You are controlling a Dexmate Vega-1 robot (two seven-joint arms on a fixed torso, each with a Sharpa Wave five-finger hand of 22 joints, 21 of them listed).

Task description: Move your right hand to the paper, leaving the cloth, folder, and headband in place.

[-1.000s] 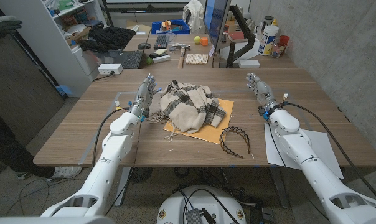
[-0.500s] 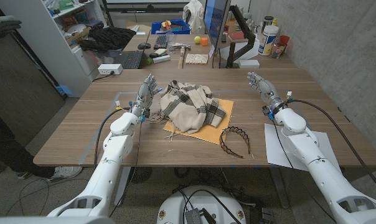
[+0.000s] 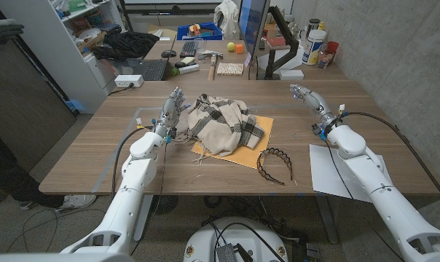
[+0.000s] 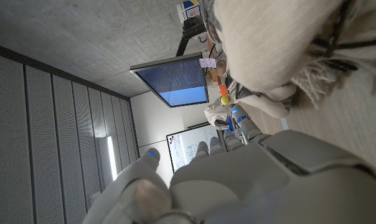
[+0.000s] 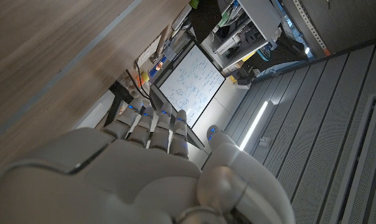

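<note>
A white sheet of paper point(image 3: 349, 169) lies at the table's front right, partly under my right forearm. My right hand point(image 3: 308, 100) is open, fingers extended, raised over the table behind the paper and well clear of it; it appears from behind in the right wrist view point(image 5: 157, 162). A beige plaid cloth point(image 3: 221, 124) is heaped on an orange folder point(image 3: 243, 151) at the table's middle. A black headband point(image 3: 272, 164) lies in front of the folder. My left hand point(image 3: 170, 114) stands open just left of the cloth point(image 4: 281, 56).
The wooden table point(image 3: 81, 156) ends near the paper's front edge. A second desk behind carries a laptop point(image 3: 146, 70), a monitor point(image 3: 252, 25), bottles point(image 3: 315, 47) and small clutter. Shelving point(image 3: 74, 29) stands at the back left.
My right hand and forearm have shifted rightward and slightly back, and more of the paper's left side is now clear of the arm. The left hand, cloth, folder and headband stay where they were.
</note>
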